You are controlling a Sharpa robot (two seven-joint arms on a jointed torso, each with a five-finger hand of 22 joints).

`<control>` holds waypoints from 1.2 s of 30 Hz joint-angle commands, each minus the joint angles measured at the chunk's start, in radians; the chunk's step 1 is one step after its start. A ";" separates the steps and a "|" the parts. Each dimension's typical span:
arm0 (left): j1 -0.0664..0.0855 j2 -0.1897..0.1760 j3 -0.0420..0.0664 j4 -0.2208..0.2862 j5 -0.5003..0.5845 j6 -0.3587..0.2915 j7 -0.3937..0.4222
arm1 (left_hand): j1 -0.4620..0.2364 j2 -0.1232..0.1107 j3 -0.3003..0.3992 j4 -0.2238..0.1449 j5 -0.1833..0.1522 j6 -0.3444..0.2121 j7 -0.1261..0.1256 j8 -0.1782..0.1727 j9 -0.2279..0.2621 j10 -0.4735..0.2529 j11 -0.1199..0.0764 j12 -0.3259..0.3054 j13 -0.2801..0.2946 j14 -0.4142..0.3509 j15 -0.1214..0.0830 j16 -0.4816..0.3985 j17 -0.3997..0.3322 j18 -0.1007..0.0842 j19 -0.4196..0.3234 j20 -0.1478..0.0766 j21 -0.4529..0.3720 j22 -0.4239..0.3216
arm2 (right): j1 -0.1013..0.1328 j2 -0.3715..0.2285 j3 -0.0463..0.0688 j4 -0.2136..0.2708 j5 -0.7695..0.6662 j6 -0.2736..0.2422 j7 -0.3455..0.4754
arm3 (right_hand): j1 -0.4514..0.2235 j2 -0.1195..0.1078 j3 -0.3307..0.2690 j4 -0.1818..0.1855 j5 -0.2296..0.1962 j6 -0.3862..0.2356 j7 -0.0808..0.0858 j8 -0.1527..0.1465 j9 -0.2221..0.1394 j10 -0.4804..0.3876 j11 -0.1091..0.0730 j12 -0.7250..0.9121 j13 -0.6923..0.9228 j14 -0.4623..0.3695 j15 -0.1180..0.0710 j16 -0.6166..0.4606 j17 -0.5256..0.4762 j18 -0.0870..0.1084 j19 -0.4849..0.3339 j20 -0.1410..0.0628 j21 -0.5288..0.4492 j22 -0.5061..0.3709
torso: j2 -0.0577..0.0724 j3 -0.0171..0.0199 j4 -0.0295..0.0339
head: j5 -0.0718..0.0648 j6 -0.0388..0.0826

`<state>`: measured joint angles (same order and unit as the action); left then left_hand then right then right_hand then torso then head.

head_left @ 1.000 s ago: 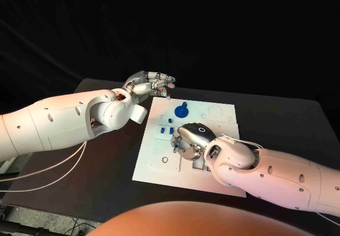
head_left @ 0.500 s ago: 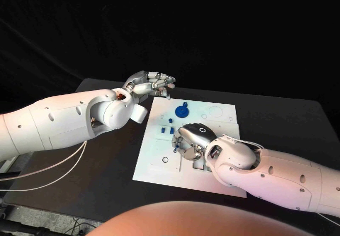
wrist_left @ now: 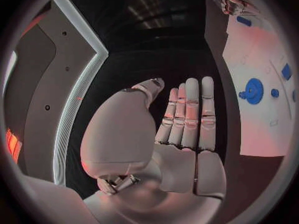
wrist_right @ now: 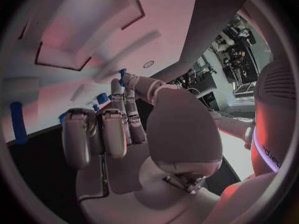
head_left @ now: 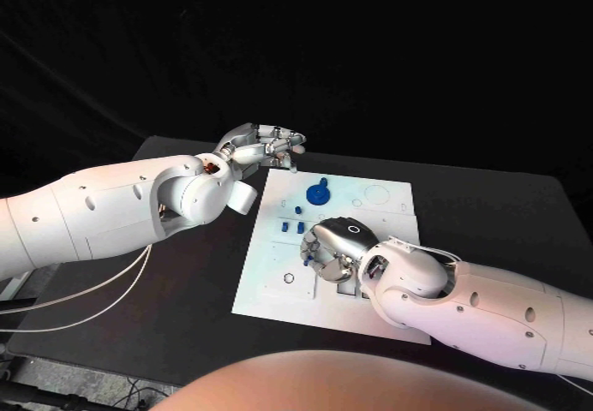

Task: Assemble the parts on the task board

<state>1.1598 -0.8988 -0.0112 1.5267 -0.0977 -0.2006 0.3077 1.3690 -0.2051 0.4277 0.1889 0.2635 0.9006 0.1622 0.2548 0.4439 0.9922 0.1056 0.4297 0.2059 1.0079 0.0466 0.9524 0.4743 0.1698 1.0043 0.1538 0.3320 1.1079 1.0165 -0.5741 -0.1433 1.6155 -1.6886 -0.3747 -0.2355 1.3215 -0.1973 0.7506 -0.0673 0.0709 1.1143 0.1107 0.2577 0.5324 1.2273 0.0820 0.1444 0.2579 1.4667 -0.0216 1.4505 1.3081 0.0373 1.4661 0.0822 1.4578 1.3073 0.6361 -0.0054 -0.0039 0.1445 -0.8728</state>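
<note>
No writing could be read on the board (head_left: 386, 257), a single white plate lying in the middle of the black surface (head_left: 494, 205). On it sat one round blue disc (head_left: 316, 194) near the far edge, with one small blue dot just beside it in the left wrist view. Nearer the middle stood a cluster of small blue pegs (head_left: 290, 228); their number could not be told. The left hand (head_left: 262, 144) hovered above the surface just off the board's far left corner, fingers straight and together, holding nothing. The right hand (head_left: 333, 248) hung low over the board's middle, fingers curled down; whether it held a part could not be told.
</note>
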 commanded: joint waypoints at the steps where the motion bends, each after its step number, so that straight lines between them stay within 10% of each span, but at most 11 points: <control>1: 0.001 0.001 0.001 -0.001 -0.003 0.015 0.003 | 0.007 0.001 0.000 -0.003 0.006 -0.006 0.003 0.006 0.001 -0.001 0.005 -0.005 -0.002 -0.003 0.002 -0.003 -0.001 0.008 0.008 0.000 -0.007 0.000 | -0.002 -0.001 0.000 0.004 -0.017 0.008 -0.001 | -0.002 0.008 0.004 -0.001 0.005 -0.004 0.000 0.002 0.002 0.042 -0.039 0.000 0.038 0.052 -0.008 0.004 0.011 -0.013 0.055 -0.006 0.003 0.231 | -0.001 -0.0009 -0.0012 | 0.001 0.000; 36: 0.001 0.005 0.001 -0.005 -0.003 0.021 -0.001 | 0.009 0.002 -0.001 -0.004 0.005 -0.007 0.003 0.007 0.001 -0.001 0.005 -0.006 -0.002 -0.003 0.002 -0.004 -0.001 0.008 0.009 0.000 -0.008 0.001 | -0.004 0.023 -0.007 -0.014 -0.029 0.072 -0.016 | -0.030 0.002 -0.012 -0.005 0.032 -0.021 0.007 -0.006 0.009 0.023 -0.031 -0.024 0.038 0.049 -0.001 -0.001 0.001 -0.009 0.047 -0.001 -0.012 0.226 | -0.001 -0.0005 -0.0006 | -0.001 0.000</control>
<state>1.1597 -0.8963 -0.0112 1.5206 -0.0981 -0.1961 0.3035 1.3690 -0.2051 0.4277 0.1889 0.2635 0.9006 0.1623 0.2591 0.4438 0.9922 0.1056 0.4297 0.2043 1.0078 0.0466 0.9524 0.4743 0.1697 1.0043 0.1538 0.3272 1.1080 1.0177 -0.5503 -0.1460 1.6018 -1.7089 -0.3308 -0.2516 1.2952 -0.1966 0.7415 -0.0734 0.1043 1.0951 0.1190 0.2535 0.5422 1.2272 0.0819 0.1215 0.2967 1.4667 -0.0216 1.4505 1.3068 0.0374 1.4661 0.0822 1.4451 1.3078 0.6353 -0.0059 -0.0042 0.1441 -0.8728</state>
